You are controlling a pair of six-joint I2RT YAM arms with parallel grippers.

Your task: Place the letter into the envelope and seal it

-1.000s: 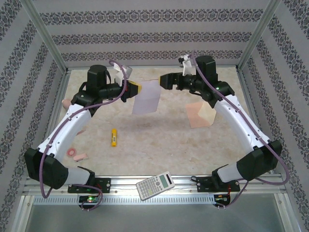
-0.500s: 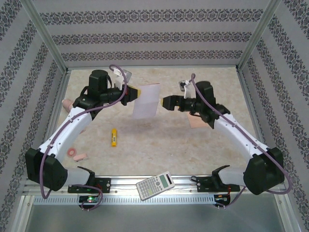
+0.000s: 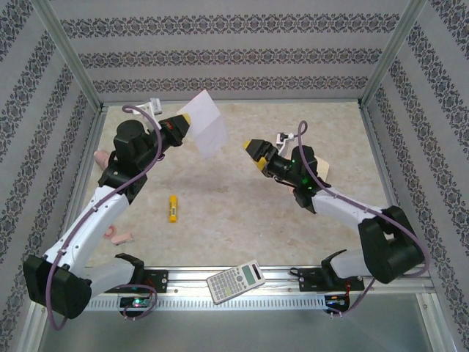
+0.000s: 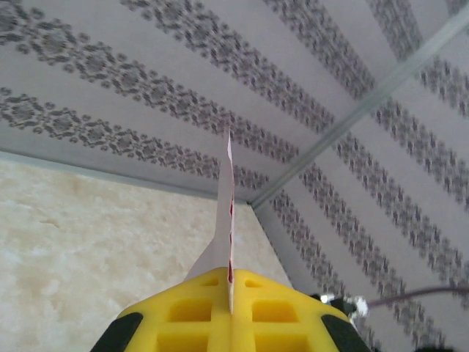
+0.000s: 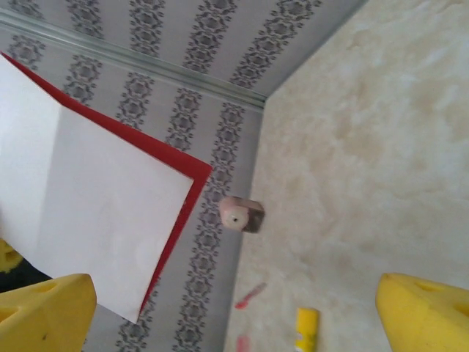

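The letter (image 3: 207, 125), a white sheet folded with a red border, hangs in the air over the back left of the table. My left gripper (image 3: 183, 120) is shut on its left edge. In the left wrist view the letter (image 4: 225, 213) stands edge-on between the closed yellow fingers of the left gripper (image 4: 233, 293). My right gripper (image 3: 258, 152) is open, right of the sheet and apart from it. Past the spread fingers of the right gripper (image 5: 234, 323), the letter (image 5: 88, 213) shows its plain white side. Most of the peach envelope (image 3: 323, 171) is hidden behind the right arm.
A yellow glue stick (image 3: 173, 208) lies left of centre. A calculator (image 3: 235, 281) rests on the near rail. Small pink items (image 3: 117, 235) lie near the left wall, and a pink block (image 5: 242, 214) sits at the wall's foot. Patterned walls enclose the table.
The left arm has raised the letter and swung it back and left. The right gripper has drawn away low towards the near side, and opened wider.
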